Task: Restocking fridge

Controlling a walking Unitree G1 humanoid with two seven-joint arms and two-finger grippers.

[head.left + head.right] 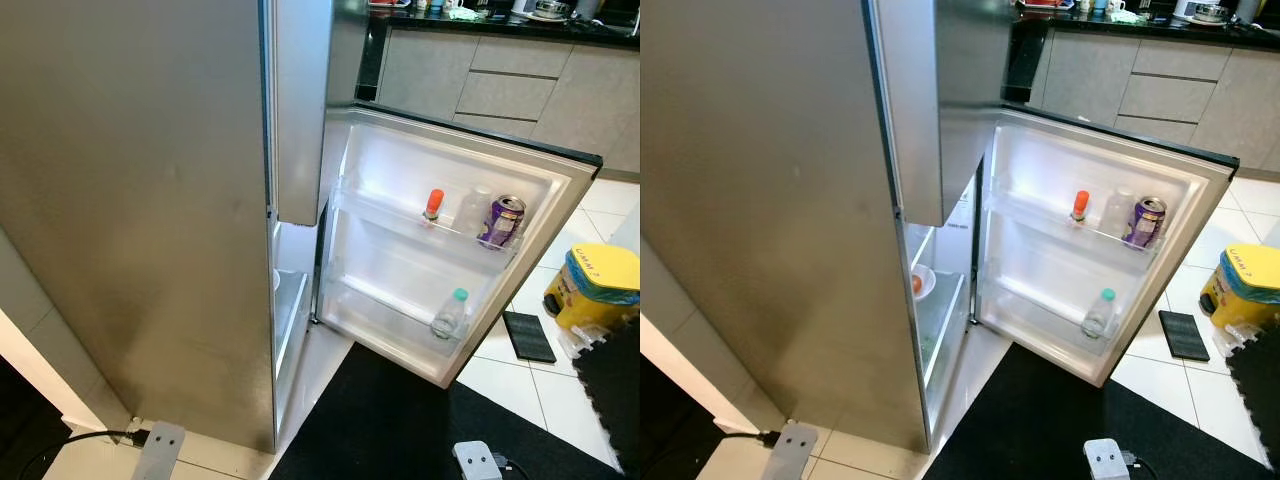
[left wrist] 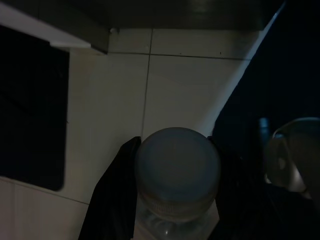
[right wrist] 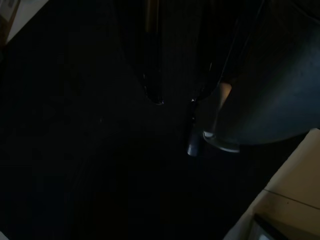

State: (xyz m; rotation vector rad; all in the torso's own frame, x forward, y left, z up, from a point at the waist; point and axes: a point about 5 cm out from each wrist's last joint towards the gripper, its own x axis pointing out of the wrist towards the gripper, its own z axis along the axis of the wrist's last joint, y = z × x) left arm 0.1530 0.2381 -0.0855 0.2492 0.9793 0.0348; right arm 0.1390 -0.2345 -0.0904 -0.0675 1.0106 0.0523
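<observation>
Bottle (image 2: 176,175) sits gripped at its neck between the left gripper (image 2: 170,200) jaws, low over the floor (image 2: 170,85); light, smooth plastic, likely slippery. Right gripper's (image 3: 175,97) jaws: cannot tell. Fridge door (image 1: 440,240) stands open.

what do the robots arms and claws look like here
In the head views, two flat silver-grey blocks show at the bottom edge, the left arm and right arm, a black cable beside each. The left claw has two long, matte black fingers; the right claw looks dark and slim.
</observation>
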